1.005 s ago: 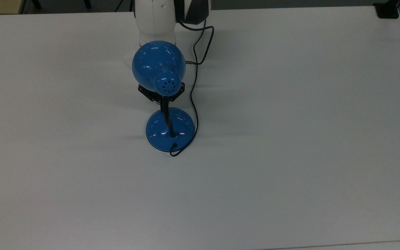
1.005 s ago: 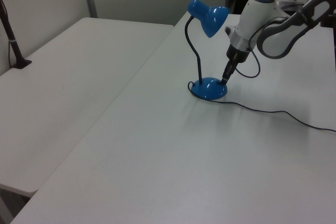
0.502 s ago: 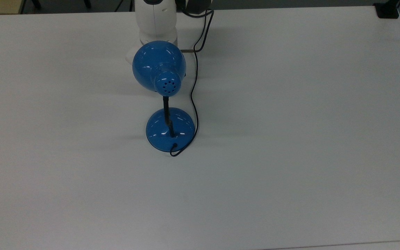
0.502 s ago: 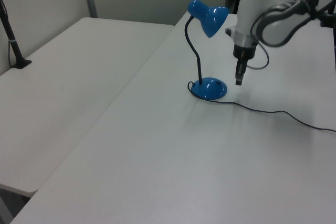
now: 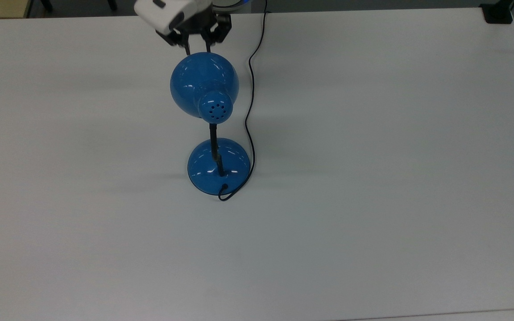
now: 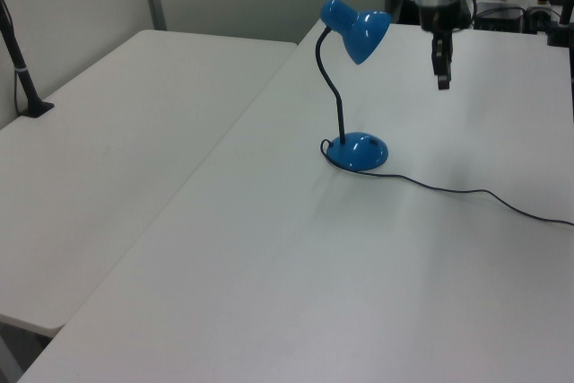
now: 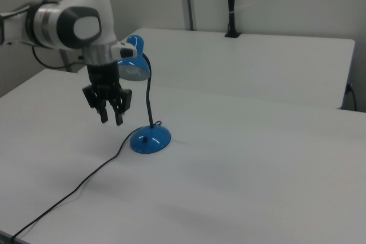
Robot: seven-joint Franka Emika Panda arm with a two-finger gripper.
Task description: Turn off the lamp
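The blue lamp stands upright mid-table, with its domed base (image 5: 219, 166), thin black stem and bell shade (image 5: 204, 84). Its base (image 6: 360, 150) and shade (image 6: 360, 30) are also in the left view, and its base (image 7: 150, 139) in the right view. I see no bright glow under the shade. The black cord (image 5: 250, 111) loops from the base toward the top view's top. My gripper (image 5: 197, 46) hangs in the air beyond the shade, clear of the lamp. In the right view the gripper (image 7: 112, 120) is open a little, with nothing between its fingers. In the left view the gripper (image 6: 442, 78) is well above the table.
The white table (image 5: 373, 178) is bare around the lamp. The cord (image 6: 466, 191) trails across it toward the left view's right. A second white table (image 6: 108, 132) adjoins it, with a black clamped post (image 6: 20, 60). A black clamp (image 5: 498, 13) sits at the top view's top right corner.
My gripper has lifted off from beside the lamp base and pulled up and back, toward the top view's top edge. The lamp has stayed where it was.
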